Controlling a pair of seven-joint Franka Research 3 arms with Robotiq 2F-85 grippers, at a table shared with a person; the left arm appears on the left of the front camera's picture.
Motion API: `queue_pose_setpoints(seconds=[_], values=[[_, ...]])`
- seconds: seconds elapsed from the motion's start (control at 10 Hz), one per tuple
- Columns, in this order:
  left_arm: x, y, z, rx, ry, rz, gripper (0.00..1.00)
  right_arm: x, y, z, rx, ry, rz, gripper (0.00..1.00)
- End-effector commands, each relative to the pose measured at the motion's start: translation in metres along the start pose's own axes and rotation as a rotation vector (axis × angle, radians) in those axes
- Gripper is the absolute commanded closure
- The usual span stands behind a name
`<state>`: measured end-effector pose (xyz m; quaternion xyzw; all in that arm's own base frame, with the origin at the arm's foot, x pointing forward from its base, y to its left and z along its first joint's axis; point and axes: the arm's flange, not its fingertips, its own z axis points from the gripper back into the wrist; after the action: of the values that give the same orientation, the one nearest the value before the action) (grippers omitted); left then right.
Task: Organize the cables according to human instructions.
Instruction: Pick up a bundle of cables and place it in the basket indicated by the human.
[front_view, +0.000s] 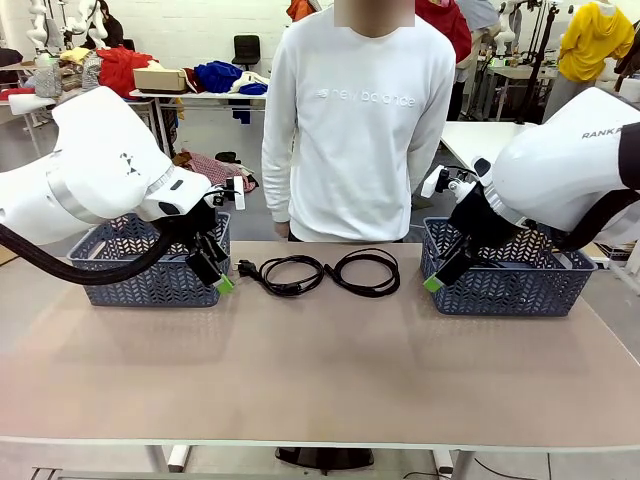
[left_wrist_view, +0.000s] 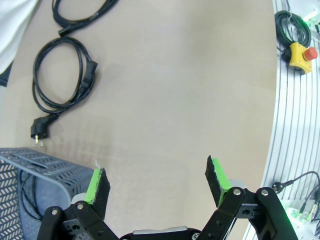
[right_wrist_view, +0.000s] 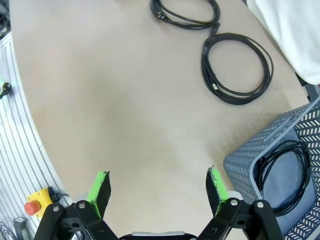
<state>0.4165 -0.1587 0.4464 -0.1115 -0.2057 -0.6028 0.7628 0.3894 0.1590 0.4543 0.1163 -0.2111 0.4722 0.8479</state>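
Note:
Two coiled black cables lie side by side at the table's far middle, in front of the person: the left one (front_view: 285, 273) (left_wrist_view: 60, 80) (right_wrist_view: 186, 12) with a plug at its end, the right one (front_view: 366, 271) (right_wrist_view: 237, 67) (left_wrist_view: 82, 12). A third coil (right_wrist_view: 282, 175) rests inside the right basket, and a bit of black cord (left_wrist_view: 27, 197) shows inside the left basket. My left gripper (front_view: 215, 270) (left_wrist_view: 157, 182) hangs open beside the left basket, empty. My right gripper (front_view: 445, 272) (right_wrist_view: 157, 187) hangs open at the right basket's near corner, empty.
A blue-grey perforated basket (front_view: 140, 280) stands at the far left and another (front_view: 520, 285) at the far right. The person in a white sweatshirt (front_view: 358, 120) stands behind the table's far edge. A yellow emergency-stop box (left_wrist_view: 300, 51) (right_wrist_view: 37, 202) sits on the rail near the robot.

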Motion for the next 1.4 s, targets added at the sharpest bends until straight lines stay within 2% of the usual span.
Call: queue_pose_setpoints(seconds=[0.0,1.3], values=[[-0.0011,0.0004,0.0027,-0.009,0.006,0.006,0.0,-0.0006,-0.0011,0.0013,-0.002,-0.003,-0.005,0.0],[-0.0011,0.0004,0.0027,-0.009,0.006,0.006,0.0,-0.0006,-0.0011,0.0013,-0.002,-0.003,-0.005,0.0]])
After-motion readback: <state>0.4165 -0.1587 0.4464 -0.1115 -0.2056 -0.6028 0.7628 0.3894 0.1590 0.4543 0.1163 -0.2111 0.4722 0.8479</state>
